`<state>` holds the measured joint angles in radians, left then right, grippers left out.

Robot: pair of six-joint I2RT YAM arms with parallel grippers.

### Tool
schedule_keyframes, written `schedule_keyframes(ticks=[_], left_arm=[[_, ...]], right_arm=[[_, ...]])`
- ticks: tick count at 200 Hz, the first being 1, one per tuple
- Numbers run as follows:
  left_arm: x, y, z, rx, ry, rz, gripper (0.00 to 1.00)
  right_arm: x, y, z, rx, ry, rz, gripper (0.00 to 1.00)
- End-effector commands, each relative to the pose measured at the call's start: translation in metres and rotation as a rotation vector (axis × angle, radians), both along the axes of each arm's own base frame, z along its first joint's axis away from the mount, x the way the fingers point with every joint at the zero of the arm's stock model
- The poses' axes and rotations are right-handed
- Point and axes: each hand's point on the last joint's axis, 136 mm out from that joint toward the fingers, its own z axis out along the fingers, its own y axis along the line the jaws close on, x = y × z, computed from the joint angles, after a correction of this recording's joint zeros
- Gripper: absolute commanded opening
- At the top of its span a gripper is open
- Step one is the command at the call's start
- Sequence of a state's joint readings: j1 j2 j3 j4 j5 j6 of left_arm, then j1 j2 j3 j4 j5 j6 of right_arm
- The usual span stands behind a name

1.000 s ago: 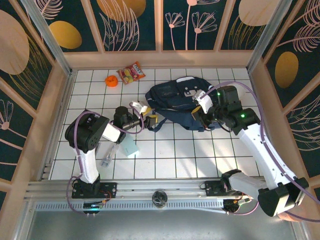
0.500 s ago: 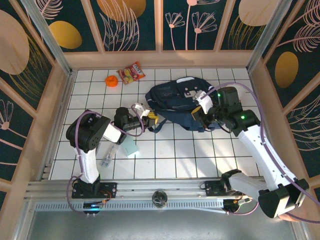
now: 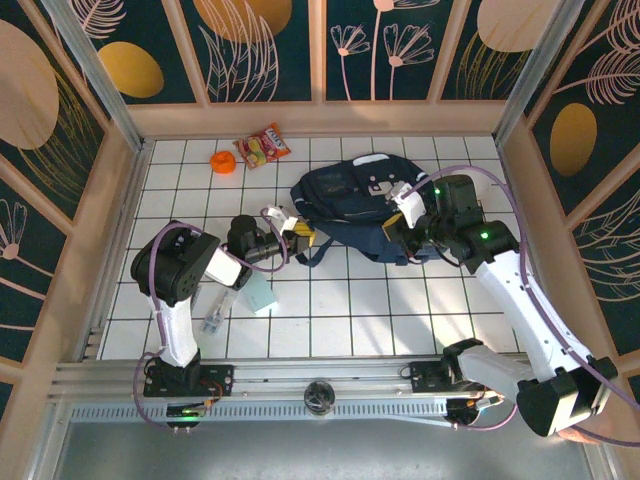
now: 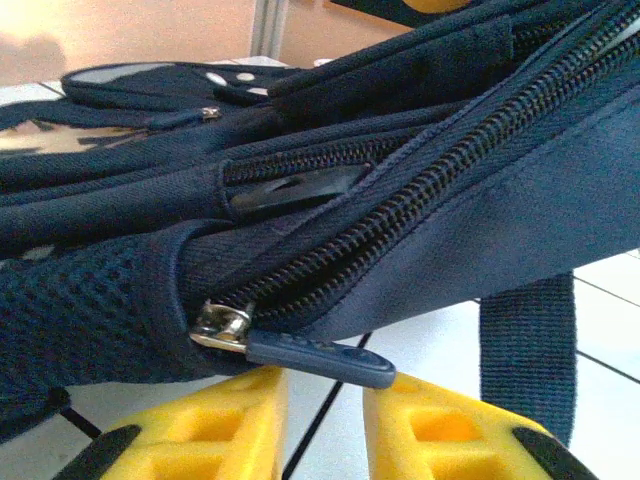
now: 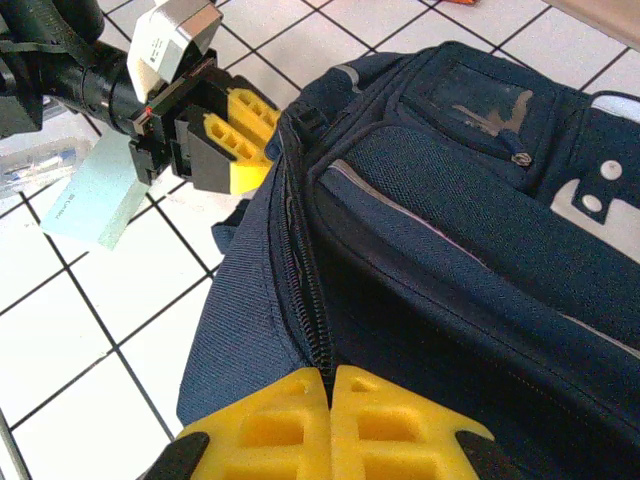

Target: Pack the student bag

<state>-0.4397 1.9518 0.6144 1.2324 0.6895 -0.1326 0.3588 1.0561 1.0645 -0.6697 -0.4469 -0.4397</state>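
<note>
Two hands work the student bag (image 3: 350,205), lying in the far half of the white tiled surface (image 3: 330,290), a little right of middle. My right hand (image 5: 330,385) is closed, yellow pads together at the zip seam; whether cloth is pinched I cannot tell. My left hand (image 4: 325,385) stands slightly parted, gripping nothing, just beneath the rubbery navy zipper pull (image 4: 305,352). Opening the main zip looks the step in hand; next, close on that tab and draw it along the coarse black teeth, above the woven strap (image 4: 525,340).
</note>
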Motion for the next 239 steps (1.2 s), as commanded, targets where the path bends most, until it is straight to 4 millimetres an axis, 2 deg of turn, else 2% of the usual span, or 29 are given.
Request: schedule_keyframes(ticks=[1,36,67,112,143,204,224,239], left_arm=[[0.005,0.001,0.006,-0.011,-0.016,0.031,0.36],[0.006,-0.002,0.005,-0.016,-0.01,0.013,0.42],[-0.013,-0.013,0.013,-0.042,-0.032,-0.116,0.49],[-0.029,0.0,0.005,-0.018,-0.003,-0.081,0.54],[-0.016,0.005,0.0,0.001,-0.003,-0.011,0.54],[0.011,-0.011,0.012,-0.028,-0.038,-0.022,0.54],[0.016,-0.013,0.011,-0.028,-0.038,-0.024,0.51],[0.016,-0.015,0.008,-0.026,-0.034,-0.033,0.43]], right_arm=[[0.006,0.004,0.034,0.073,-0.12,0.008,0.0],[0.005,0.004,0.034,0.078,-0.121,0.006,0.0],[0.004,0.003,0.03,0.074,-0.115,0.001,0.0],[0.003,0.002,0.025,0.061,-0.107,0.002,0.0],[0.003,0.003,0.026,0.062,-0.107,0.011,0.0],[0.001,0.003,0.022,0.062,-0.093,0.013,0.0],[0.001,0.003,0.023,0.062,-0.096,0.013,0.0],[0.001,0.002,0.025,0.063,-0.101,0.011,0.0]])
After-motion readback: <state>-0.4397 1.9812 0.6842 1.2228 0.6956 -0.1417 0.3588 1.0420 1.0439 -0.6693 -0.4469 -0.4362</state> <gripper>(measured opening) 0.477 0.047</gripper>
